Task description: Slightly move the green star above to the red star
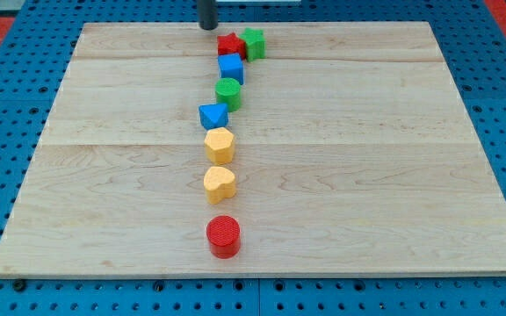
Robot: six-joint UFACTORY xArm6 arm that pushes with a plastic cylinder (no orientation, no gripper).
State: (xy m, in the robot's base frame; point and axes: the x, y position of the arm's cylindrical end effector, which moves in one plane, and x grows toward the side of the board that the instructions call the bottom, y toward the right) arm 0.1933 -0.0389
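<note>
The green star (254, 42) lies near the board's top edge, touching the right side of the red star (230, 46). My tip (208, 26) is at the view's top, just left of and above the red star, a small gap away from it. The red star lies between my tip and the green star.
Below the stars a column of blocks runs down the wooden board (393, 158): a blue cube (231, 68), a green cylinder (228, 92), a blue triangle (213, 115), a yellow hexagon (220, 144), a yellow heart (220, 183) and a red cylinder (224, 236).
</note>
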